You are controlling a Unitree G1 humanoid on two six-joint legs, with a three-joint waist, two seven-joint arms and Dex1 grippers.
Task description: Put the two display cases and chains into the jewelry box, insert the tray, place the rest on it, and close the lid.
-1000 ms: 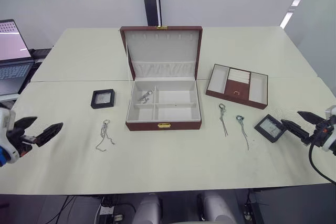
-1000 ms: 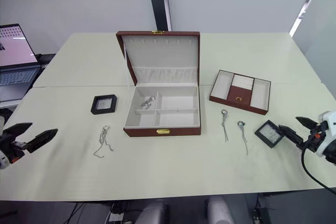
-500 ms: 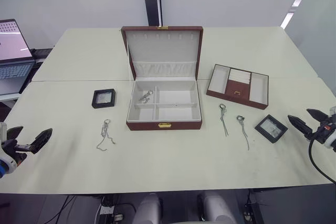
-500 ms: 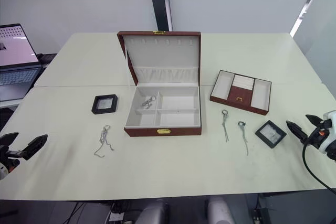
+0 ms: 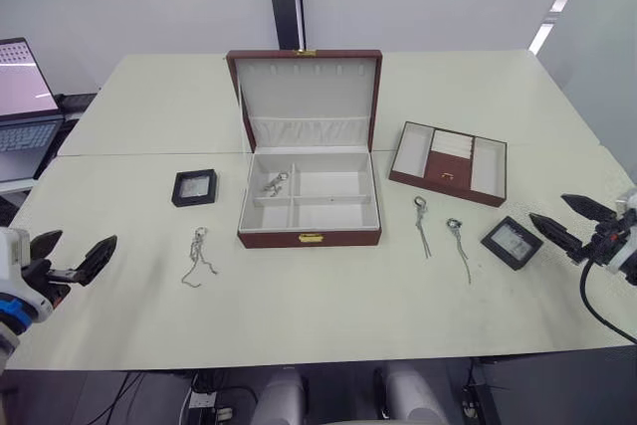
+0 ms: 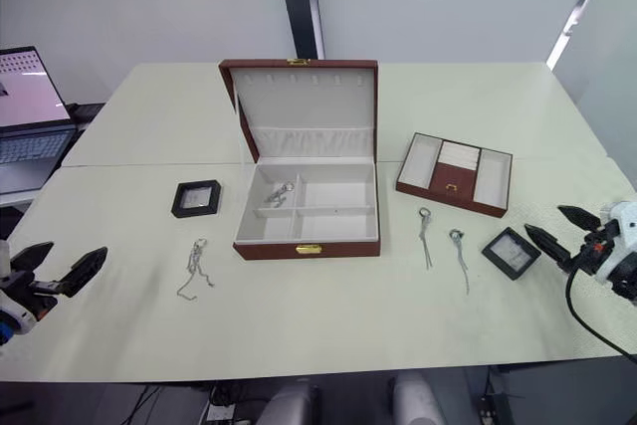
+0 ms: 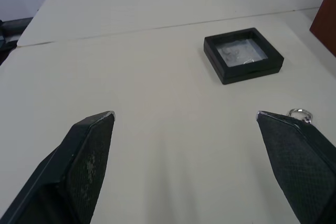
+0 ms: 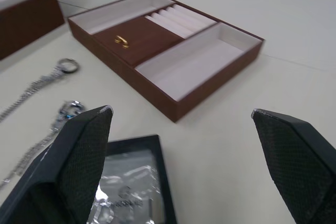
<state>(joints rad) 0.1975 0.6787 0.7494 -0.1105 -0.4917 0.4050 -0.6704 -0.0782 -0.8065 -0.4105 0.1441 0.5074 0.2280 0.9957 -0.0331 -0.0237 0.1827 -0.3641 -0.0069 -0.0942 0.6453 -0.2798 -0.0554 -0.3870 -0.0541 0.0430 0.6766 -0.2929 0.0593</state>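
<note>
The pale cream tabletop runs wide and bare along its near edge, with open surface in front of the large reddish-brown jewelry box with a gold clasp and broad room on both flanks; a seam crosses the table behind the box's base, and a laptop sits off the far left edge, well clear of everything.

The box stands at the middle with its long side parallel to the near edge; its cream-lined hinged lid is raised upright at the back, and one thin silver chain already lies in the rear left compartment.

The shallow reddish-brown tray with cream end compartments lies to the right of the box, its long axis slightly skewed to the table edge; two more silver chains lie in front of it, running roughly towards the near edge, side by side but apart.

A small square black display case with a clear window rests right of those chains, turned corner-on, just beside the right gripper, whose fingers are spread apart and grasp nothing.

The second black display case sits left of the box, squarely aligned; a fourth silver chain lies in front of it, ring end away from the near edge.

The left gripper hovers near the left near corner, fingers parted and empty, well apart from that chain.
</note>
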